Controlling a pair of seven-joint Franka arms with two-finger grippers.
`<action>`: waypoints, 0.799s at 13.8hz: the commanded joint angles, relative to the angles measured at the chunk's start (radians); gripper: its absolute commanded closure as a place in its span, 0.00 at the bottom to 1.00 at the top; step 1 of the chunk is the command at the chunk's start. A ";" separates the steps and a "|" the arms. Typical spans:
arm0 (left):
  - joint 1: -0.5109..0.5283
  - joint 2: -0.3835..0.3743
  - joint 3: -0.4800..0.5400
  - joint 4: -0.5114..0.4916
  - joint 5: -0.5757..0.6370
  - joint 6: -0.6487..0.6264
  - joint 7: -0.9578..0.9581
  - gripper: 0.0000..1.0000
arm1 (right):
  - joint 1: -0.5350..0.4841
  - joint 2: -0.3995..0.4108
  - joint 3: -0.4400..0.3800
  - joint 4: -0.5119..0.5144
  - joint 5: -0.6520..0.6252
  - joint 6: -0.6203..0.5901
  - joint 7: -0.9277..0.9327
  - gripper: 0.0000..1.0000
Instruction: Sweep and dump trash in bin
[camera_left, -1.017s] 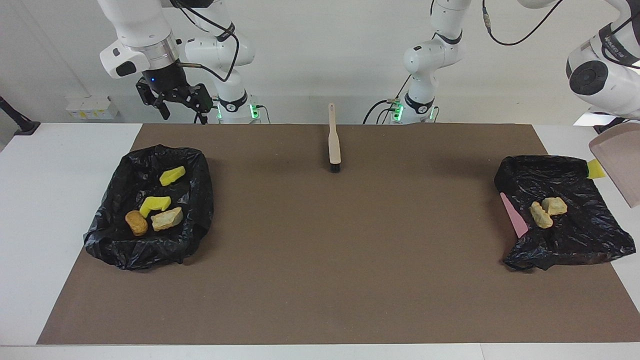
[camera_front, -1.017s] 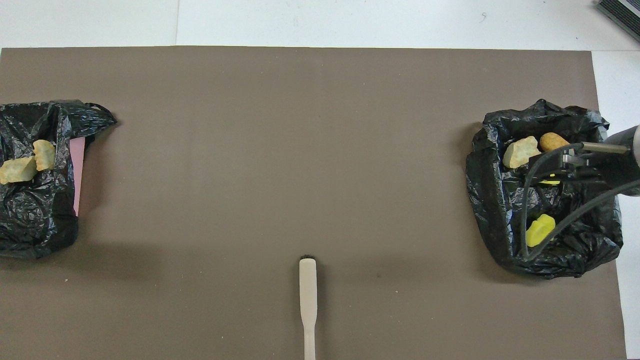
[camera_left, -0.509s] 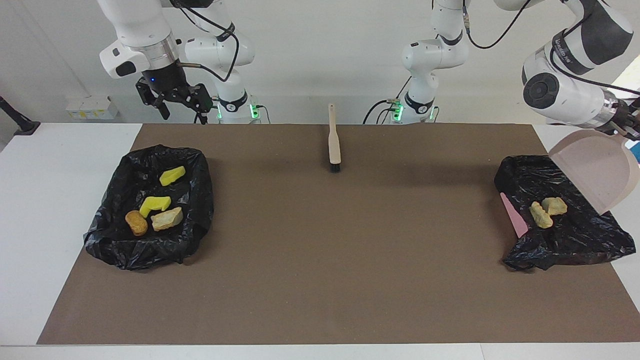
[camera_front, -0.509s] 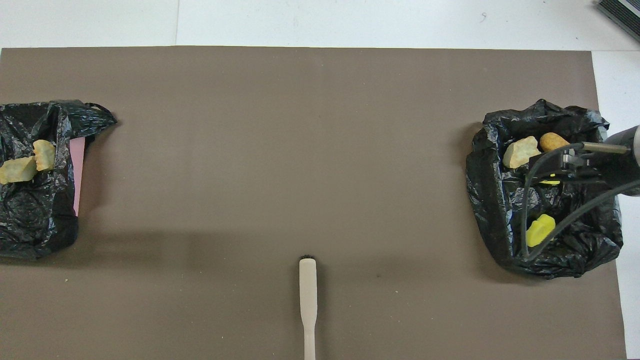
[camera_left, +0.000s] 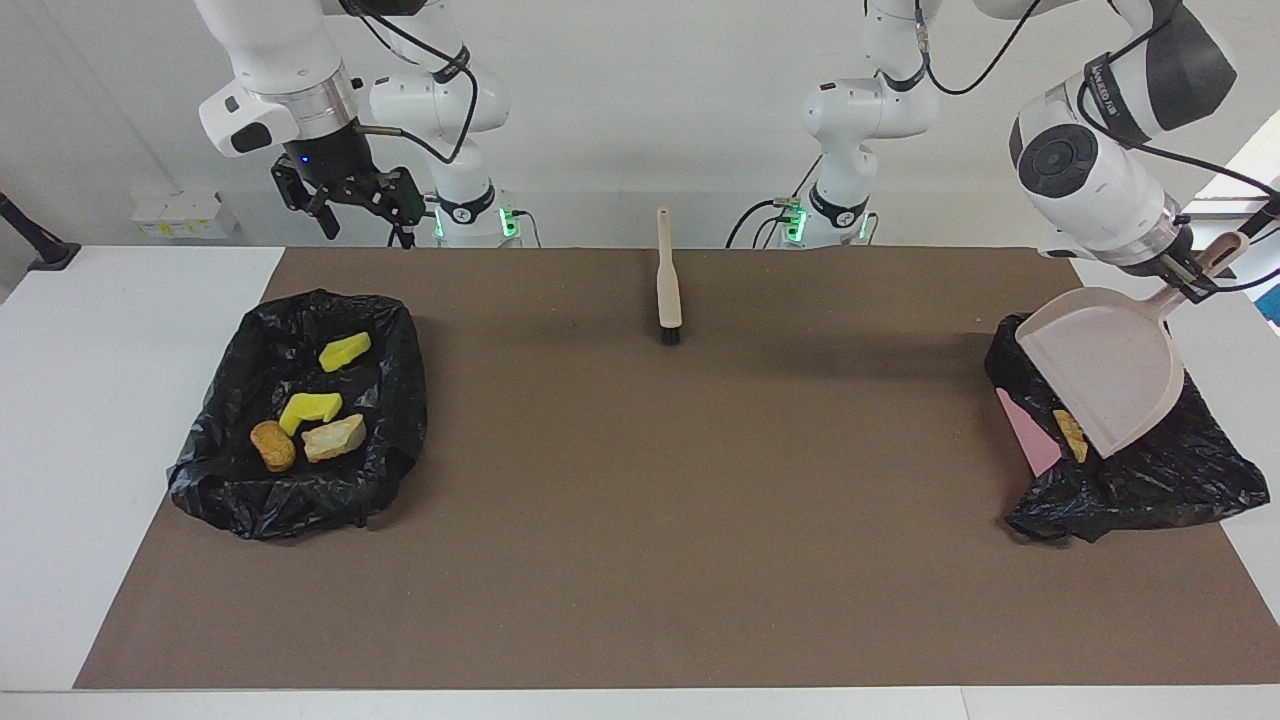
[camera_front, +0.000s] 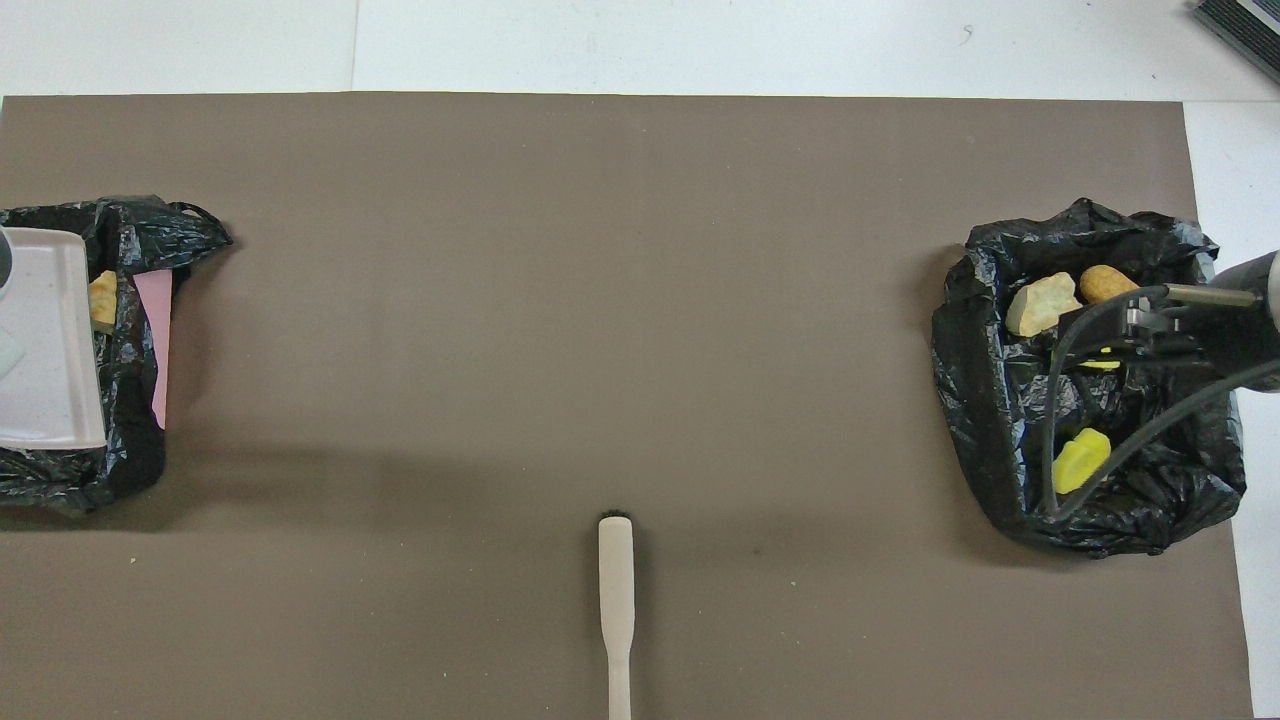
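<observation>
My left gripper (camera_left: 1188, 276) is shut on the handle of the beige dustpan (camera_left: 1100, 368), which hangs tilted, mouth down, over the black-lined bin (camera_left: 1180, 475) at the left arm's end. The pan (camera_front: 45, 340) shows nothing inside. One bread chunk (camera_left: 1071, 436) peeks out under its lip. The other black-lined bin (camera_left: 400, 400) holds trash: two yellow sponge bits (camera_left: 345, 350) (camera_left: 310, 407), a brown piece (camera_left: 272, 446) and a bread chunk (camera_left: 335, 437). My right gripper (camera_left: 360, 212) waits open in the air over that bin's edge nearest the robots.
The beige brush (camera_left: 667, 285) lies on the brown mat midway between the arms' bases, bristles pointing away from the robots. A pink strip (camera_left: 1030, 432) shows at the mat-side edge of the bin under the dustpan.
The left arm has swung the dustpan in from off the table's end to over its bin, covering most of the chunks there. The right arm has not moved.
</observation>
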 joint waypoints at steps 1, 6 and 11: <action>-0.042 0.003 0.010 0.056 -0.022 -0.009 0.001 1.00 | -0.011 -0.004 -0.002 0.001 0.023 -0.016 -0.034 0.00; -0.075 0.008 0.010 0.071 -0.209 0.018 -0.013 1.00 | -0.011 -0.004 -0.002 0.001 0.023 -0.014 -0.034 0.00; -0.078 -0.016 0.007 0.013 -0.484 0.003 -0.012 1.00 | -0.011 -0.004 -0.001 0.001 0.023 -0.014 -0.036 0.00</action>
